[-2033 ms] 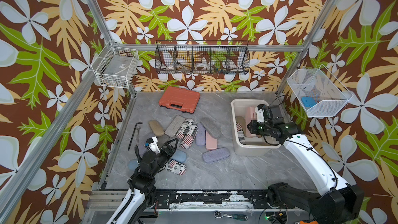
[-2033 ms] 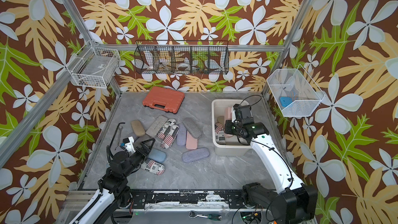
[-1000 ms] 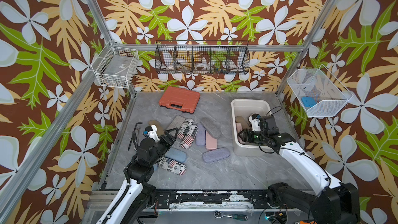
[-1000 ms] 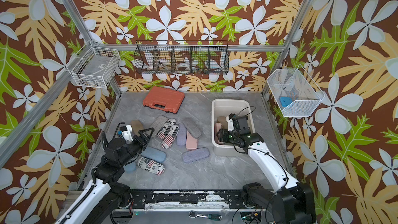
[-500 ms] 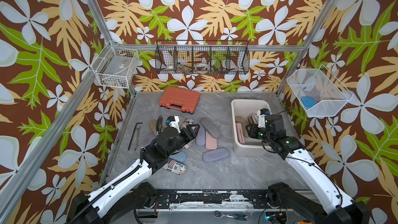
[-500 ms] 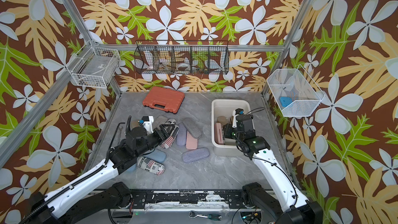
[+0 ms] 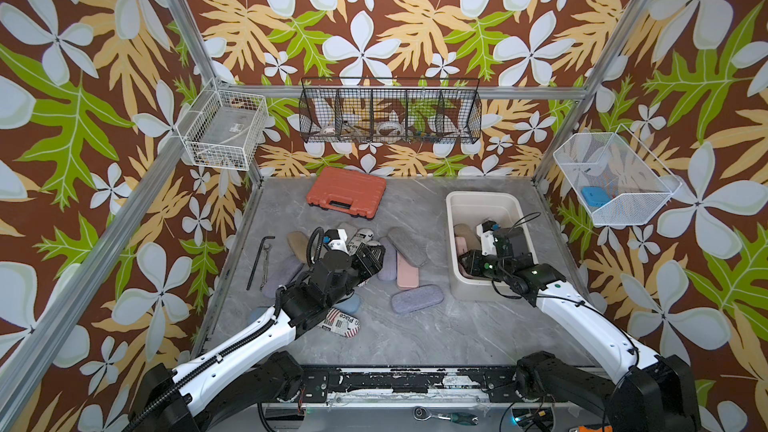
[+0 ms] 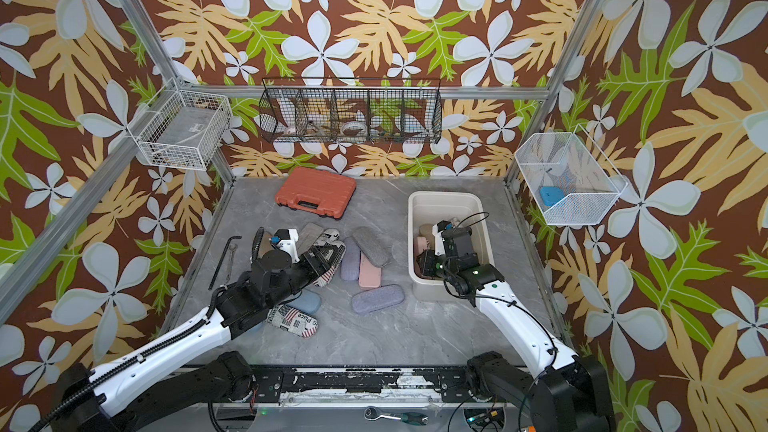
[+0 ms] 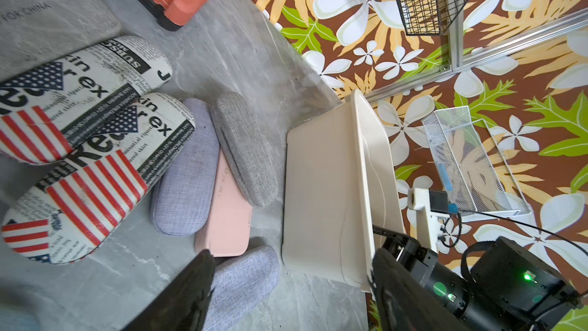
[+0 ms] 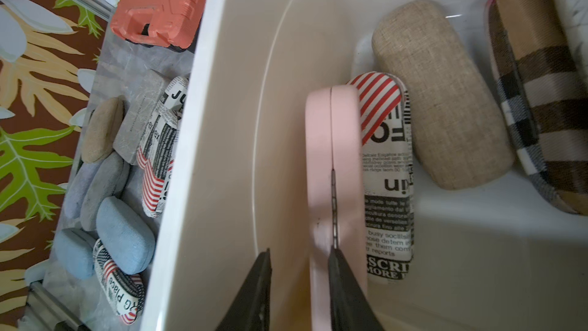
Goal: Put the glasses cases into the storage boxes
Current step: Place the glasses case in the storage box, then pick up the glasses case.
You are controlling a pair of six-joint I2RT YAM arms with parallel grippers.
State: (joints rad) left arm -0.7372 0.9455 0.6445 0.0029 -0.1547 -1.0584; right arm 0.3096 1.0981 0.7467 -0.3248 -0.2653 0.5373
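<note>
The cream storage box [image 7: 482, 197] stands at the right. My right gripper [image 10: 299, 269] is low inside it, its jaws a narrow gap apart with nothing between them. Under one fingertip a pink glasses case [image 10: 321, 160] stands on edge beside a newsprint case [image 10: 388, 167], a tan woven one [image 10: 442, 100] and a plaid one [image 10: 541, 90]. My left gripper [image 9: 291, 281] hangs open and empty over the pile on the table: two flag-print cases [image 9: 92, 179], a lavender case [image 9: 187, 167], a grey one [image 9: 245, 151], a pink one [image 9: 227, 214].
An orange toolcase [image 7: 347, 197] lies at the back. A hex key [image 7: 259, 259] lies near the left wall. Another lavender case [image 7: 417, 299] and a flag-print case [image 7: 343, 322] lie toward the front. Wire baskets [image 7: 390, 114] hang on the walls.
My left arm has reached from the front left corner out over the pile. My right gripper has sunk into the storage box, let go of the pink case and widened its jaws slightly.
</note>
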